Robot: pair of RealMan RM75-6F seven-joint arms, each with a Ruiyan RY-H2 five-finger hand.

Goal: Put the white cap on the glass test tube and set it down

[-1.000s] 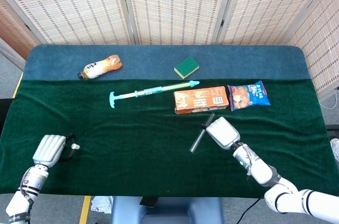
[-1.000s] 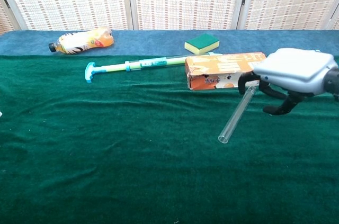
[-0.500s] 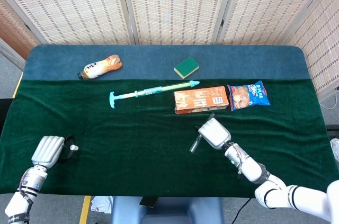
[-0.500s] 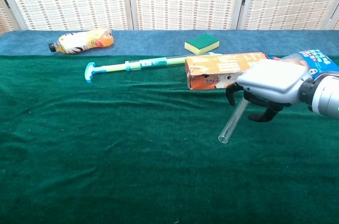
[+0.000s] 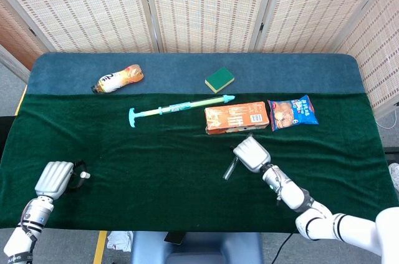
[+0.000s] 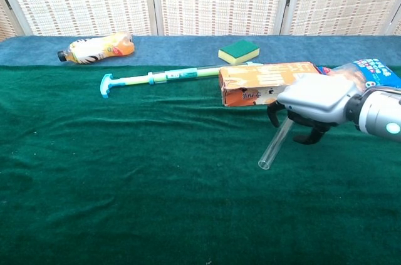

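Right robot hand (image 5: 250,153) has moved in over the glass test tube (image 6: 276,145), while the left robot hand (image 5: 55,179) has slid back toward the near left edge with the white cap (image 5: 86,175).

Right robot hand (image 6: 315,99) is at the tube's upper end — tube lies on the green cloth, down and to the hand's left, open mouth lowest in the chest view. Orange box (image 6: 263,83) sits just behind the hand, snack bag (image 5: 292,112) behind and to its right.

Left robot hand: cap shows at its fingertips, on the side facing the right hand. Looks pinched, fingers curled in. Chest view doesn't show this hand at all.

Step in hand, as I read it: right hand grasping the tube from the table — capping not started. Hands are well apart, cap and tube mouth nowhere near aligned.

Next move calls for:
- left hand to carry the cap across toward the tube mouth
- right hand to hold the tube steady, mouth facing the cap
- cap lined up on the tube axis before pushing on

Risk: glass tube slipping in the grip under push force.
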